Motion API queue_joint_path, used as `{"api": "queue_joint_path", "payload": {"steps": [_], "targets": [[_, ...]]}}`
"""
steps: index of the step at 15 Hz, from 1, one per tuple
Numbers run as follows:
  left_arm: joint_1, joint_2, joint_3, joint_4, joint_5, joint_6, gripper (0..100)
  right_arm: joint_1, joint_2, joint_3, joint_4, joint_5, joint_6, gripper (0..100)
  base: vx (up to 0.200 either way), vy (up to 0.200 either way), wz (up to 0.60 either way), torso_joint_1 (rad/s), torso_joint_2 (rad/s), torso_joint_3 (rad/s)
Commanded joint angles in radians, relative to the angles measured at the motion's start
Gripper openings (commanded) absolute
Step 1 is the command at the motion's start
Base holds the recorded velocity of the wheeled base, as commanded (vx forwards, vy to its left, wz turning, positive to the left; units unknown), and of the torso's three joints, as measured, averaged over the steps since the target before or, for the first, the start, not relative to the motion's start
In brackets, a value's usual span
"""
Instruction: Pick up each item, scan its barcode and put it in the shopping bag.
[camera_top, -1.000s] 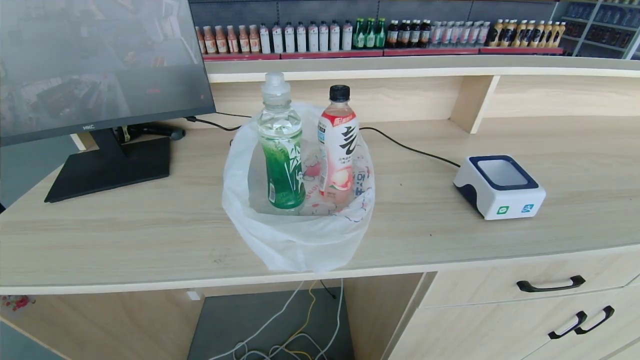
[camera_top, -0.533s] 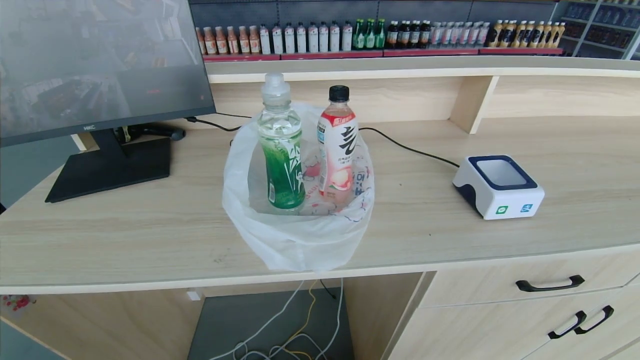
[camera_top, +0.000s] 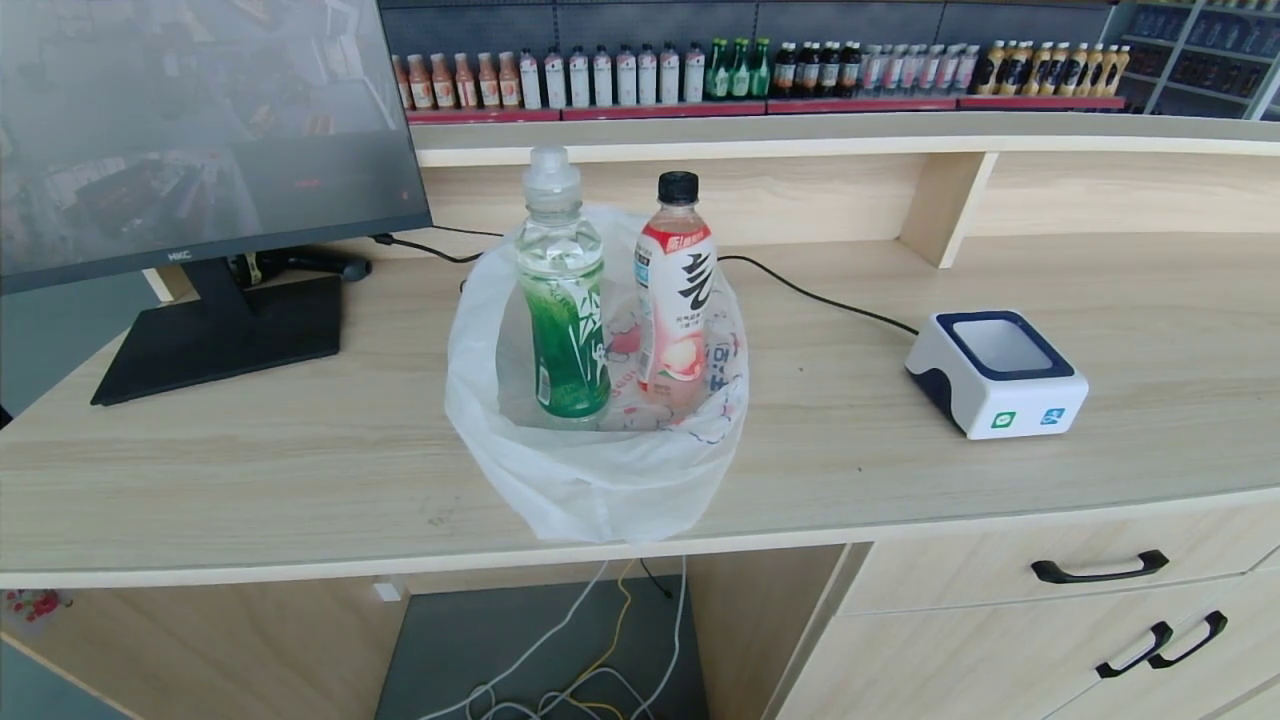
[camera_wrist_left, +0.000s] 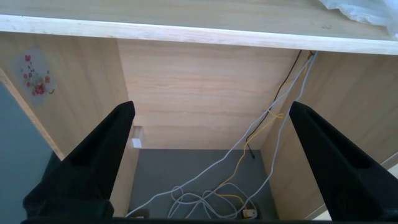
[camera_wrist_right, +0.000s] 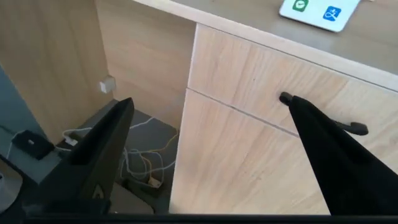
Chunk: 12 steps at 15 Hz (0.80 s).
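Observation:
A white plastic shopping bag (camera_top: 590, 470) sits open on the wooden counter (camera_top: 250, 450). Two bottles stand upright inside it: a green-labelled bottle (camera_top: 563, 300) with a clear cap and a pink peach drink bottle (camera_top: 675, 295) with a black cap. The white and navy barcode scanner (camera_top: 995, 372) rests on the counter to the bag's right. My left gripper (camera_wrist_left: 208, 162) hangs open below the counter edge, facing the knee space. My right gripper (camera_wrist_right: 211, 162) is open too, low in front of the drawers (camera_wrist_right: 261, 124).
A monitor (camera_top: 190, 130) on a black stand occupies the counter's left. A black cable (camera_top: 820, 295) runs from the scanner behind the bag. Loose wires (camera_wrist_left: 249, 162) hang under the counter. Drawer handles (camera_top: 1100, 572) sit at lower right. Shelves of bottles (camera_top: 760, 70) line the back.

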Motion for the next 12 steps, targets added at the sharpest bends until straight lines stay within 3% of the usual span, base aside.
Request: {"api": "queue_joint_path", "payload": {"steps": [1,3,5,9,12], "targets": [[-0.001,0.0,0.0,0.0,0.0,0.0,100,-0.141,0.11,-0.001,-0.002,0.016,0.092,100,0.0,0.0,0.0,0.0,0.0,0.0],[0.0,0.0,0.0,0.0,0.0,-0.001,100,-0.319,0.099,-0.001,-0.002,0.016,0.083,100,0.0,0.0,0.0,0.0,0.0,0.0],[0.0,0.0,0.0,0.0,0.0,-0.001,100,-0.408,0.093,-0.001,-0.001,0.099,0.115,100,0.0,0.0,0.0,0.0,0.0,0.0],[0.0,0.0,0.0,0.0,0.0,-0.003,100,-0.4,0.033,0.013,-0.031,0.041,0.073,100,0.0,0.0,0.0,0.0,0.0,0.0],[0.0,0.0,0.0,0.0,0.0,-0.003,100,-0.4,0.033,0.014,-0.037,0.019,0.146,100,0.0,0.0,0.0,0.0,0.0,0.0]]}}
